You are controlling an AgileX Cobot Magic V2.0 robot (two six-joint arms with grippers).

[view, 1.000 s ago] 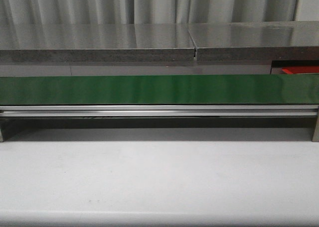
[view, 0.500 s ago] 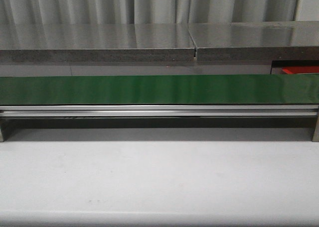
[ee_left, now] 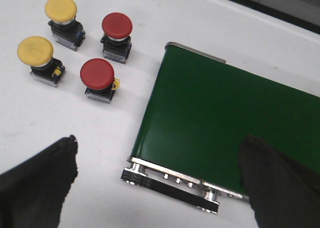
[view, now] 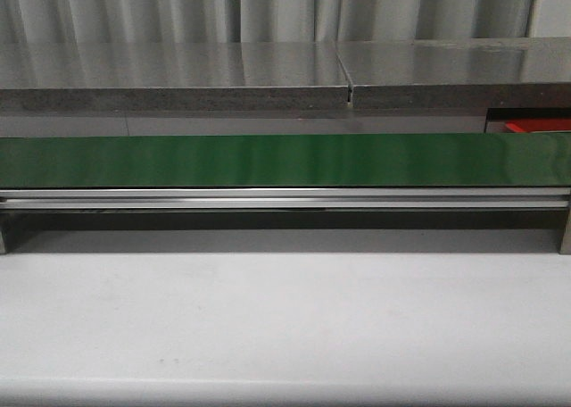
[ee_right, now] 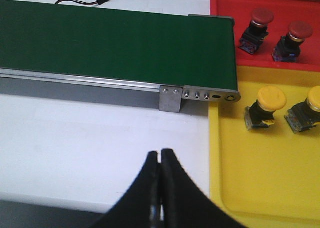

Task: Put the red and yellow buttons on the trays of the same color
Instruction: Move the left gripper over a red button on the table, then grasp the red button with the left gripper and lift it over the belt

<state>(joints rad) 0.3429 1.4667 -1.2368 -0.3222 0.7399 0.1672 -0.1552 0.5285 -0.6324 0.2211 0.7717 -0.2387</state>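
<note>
In the left wrist view four buttons stand on the white bench (ee_left: 40, 128) in the upper left of the frame, none of them on a tray: a yellow button (ee_left: 60, 9) at the top, a second yellow button (ee_left: 35, 49) below it, a red button (ee_left: 117, 25) to the right, and a second red button (ee_left: 97, 73) nearest the green belt (ee_left: 225, 123); they sit near one another but apart. The left hand (ee_left: 157, 175) is spread wide and holds nothing, its dark fingers (ee_left: 37, 180) at the lower corners of the frame.

In the right wrist view the right hand (ee_right: 160, 188) is pressed closed on nothing at lower centre; the red tray (ee_right: 220, 18) in the upper right corner already carries two red buttons, and the yellow tray (ee_right: 250, 178) below it two yellow ones.

The risk from here, as I judge it, lies in the tight cluster — fingers coming down on one button may knock its neighbour over or nudge it against the belt end; the domed caps may also slip from a pinch, so a grip on the square bodies looks safer. A colour mix-up is possible too — the trays touch along one edge.
</note>
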